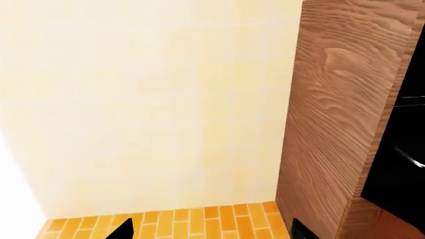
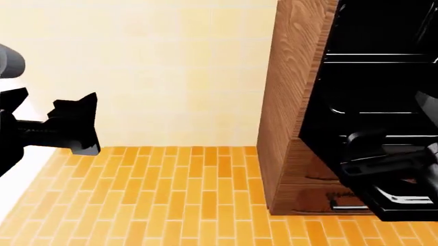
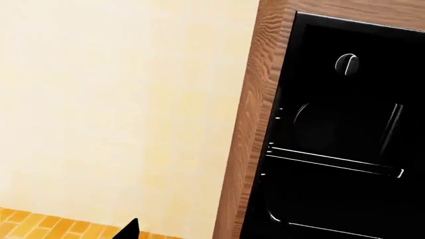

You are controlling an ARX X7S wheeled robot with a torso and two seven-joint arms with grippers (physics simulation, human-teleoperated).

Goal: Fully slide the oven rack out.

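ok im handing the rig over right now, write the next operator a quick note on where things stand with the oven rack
Left gripper: held out over the brick floor, well clear of the oven, holding nothing; open or shut can't be told.
Right gripper: in front of the oven's lower part, empty as far as the views show; jaw state unclear.
Oven: black, built into the wood cabinet. The oven rack shows as a pale-edged shelf still inside the cavity.
Done: approach only.
Left: grip the rack's front rim and slide it fully out.
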